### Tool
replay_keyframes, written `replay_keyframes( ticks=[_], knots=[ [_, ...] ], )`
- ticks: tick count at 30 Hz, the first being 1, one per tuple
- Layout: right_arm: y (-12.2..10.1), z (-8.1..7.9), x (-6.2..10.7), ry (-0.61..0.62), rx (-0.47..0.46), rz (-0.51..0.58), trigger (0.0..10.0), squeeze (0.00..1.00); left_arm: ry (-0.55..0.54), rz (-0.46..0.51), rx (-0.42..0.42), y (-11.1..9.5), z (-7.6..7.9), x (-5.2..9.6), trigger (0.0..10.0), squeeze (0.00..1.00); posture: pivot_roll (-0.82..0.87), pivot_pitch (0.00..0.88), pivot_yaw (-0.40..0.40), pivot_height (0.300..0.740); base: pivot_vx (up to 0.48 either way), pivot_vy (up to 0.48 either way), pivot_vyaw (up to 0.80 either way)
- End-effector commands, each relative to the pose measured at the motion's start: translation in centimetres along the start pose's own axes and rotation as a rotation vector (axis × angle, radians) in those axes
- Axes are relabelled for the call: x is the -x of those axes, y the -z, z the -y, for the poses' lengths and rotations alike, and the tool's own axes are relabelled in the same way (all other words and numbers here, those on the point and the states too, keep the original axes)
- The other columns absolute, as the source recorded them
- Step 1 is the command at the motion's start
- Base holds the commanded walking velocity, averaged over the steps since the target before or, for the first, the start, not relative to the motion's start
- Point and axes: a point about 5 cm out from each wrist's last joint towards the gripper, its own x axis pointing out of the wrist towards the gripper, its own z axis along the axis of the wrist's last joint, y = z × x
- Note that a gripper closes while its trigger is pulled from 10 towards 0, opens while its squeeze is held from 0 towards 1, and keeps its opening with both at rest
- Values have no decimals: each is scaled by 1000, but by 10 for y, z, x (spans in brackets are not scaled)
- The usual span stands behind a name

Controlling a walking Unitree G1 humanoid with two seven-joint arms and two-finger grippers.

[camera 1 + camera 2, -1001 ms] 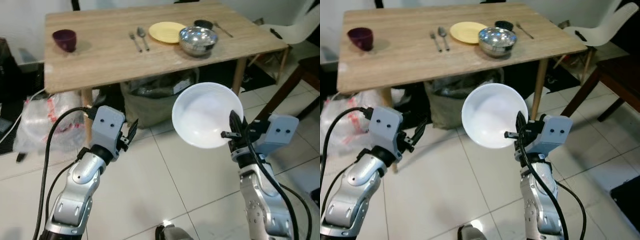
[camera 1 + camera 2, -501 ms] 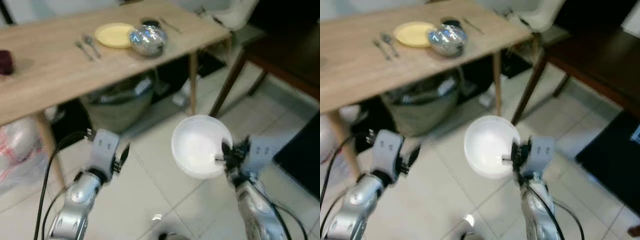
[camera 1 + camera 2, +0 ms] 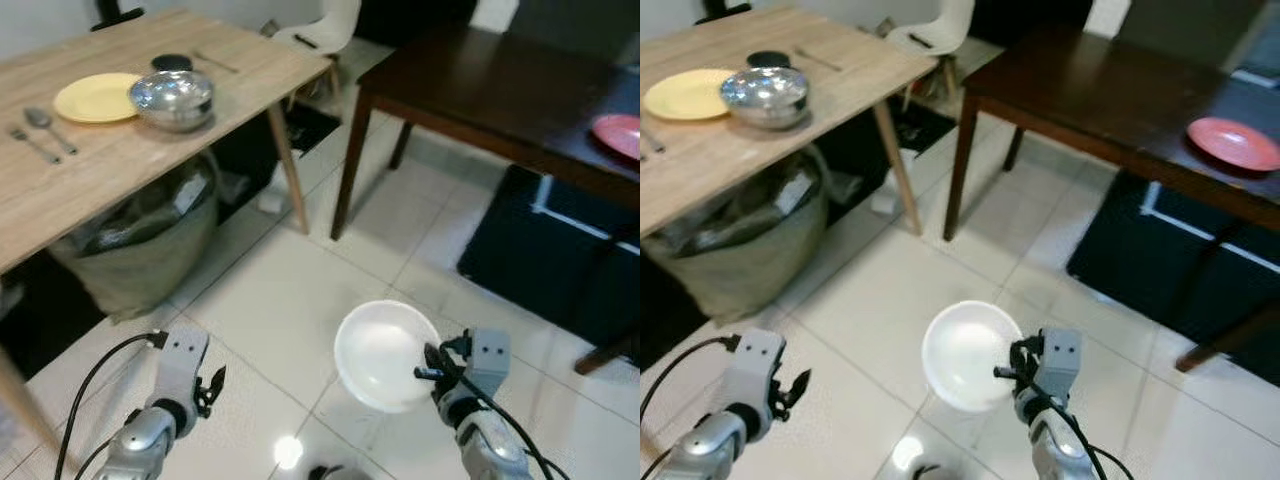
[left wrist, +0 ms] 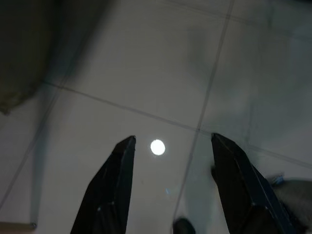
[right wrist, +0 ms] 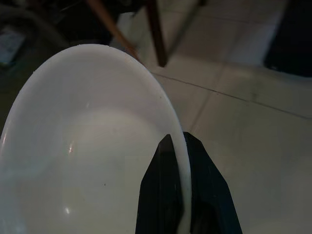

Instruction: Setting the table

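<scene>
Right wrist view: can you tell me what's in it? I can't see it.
The right claw pinches the rim of a white bowl, one black finger inside and one outside. Past the bowl are pale floor tiles and a brown table leg.

Up and to the left of the right gripper stands a light wooden table. On it a yellow plate lies just beside a shiny metal bowl, with a small dark dish and a utensil behind the bowl, and a fork and spoon past the plate. Up and to the right of that gripper is a dark wooden table bearing a red plate. Beneath lies white tiled floor, where a grey-green sack sits under the light table.
</scene>
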Motion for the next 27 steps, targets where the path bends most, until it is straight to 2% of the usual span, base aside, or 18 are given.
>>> replay_keyframes(
  ticks=[1,27],
  knots=[
    [7,7,2,21,-7,-8,10000,0,2,-6,8,6,0,-1,10000,0,-108,10,28,740,0,0,-800],
    [0,12,-3,10,-6,62,10000,0,13,64,13,-3,1,-9,10000,0,-124,6,29,740,0,0,-800]
  ],
)
